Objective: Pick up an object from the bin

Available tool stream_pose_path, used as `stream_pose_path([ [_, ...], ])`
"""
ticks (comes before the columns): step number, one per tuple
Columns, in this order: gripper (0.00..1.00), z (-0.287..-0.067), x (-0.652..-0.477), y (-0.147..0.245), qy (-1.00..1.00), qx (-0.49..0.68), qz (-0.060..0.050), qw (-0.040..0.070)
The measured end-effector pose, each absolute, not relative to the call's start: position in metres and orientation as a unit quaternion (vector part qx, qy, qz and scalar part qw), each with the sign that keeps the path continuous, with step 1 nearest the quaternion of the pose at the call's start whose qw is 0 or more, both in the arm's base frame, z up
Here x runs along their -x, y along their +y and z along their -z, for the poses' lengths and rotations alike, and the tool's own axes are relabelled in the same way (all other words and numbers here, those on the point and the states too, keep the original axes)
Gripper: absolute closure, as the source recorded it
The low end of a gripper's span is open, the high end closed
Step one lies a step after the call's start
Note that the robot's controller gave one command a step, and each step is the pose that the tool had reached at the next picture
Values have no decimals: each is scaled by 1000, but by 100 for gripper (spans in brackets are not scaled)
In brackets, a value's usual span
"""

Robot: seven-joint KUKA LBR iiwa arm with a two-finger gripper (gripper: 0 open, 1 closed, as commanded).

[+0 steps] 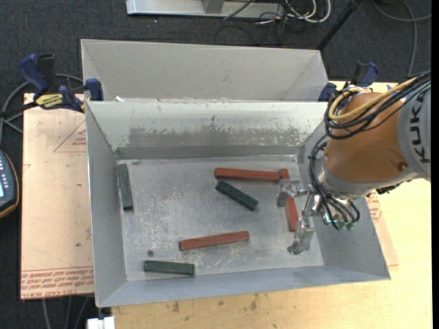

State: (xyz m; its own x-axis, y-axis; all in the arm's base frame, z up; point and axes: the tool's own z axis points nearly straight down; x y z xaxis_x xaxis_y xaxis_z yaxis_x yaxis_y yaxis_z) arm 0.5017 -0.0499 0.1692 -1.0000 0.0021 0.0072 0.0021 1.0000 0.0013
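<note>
Scuffed, matt metal bin

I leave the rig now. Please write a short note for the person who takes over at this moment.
Gripper: down at the right side of the bin, at a short red bar by the right wall; a hold is not confirmed.
Elsewhere: long red bar at the back, second red bar front centre, dark green bars: left, centre, front left.
Done: arm is down in the bin. Left: grasp firmly, lift one bar out.
</note>
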Motion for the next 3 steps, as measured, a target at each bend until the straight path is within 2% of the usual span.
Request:
stream_pose_path([
  [1, 0, -70, -566, 20, -991, -131, 1, -4],
  [2, 0, -69, -516, 12, -990, -144, 1, 2],
  [3, 0, -70, -515, 80, -988, -153, 3, -1],
])
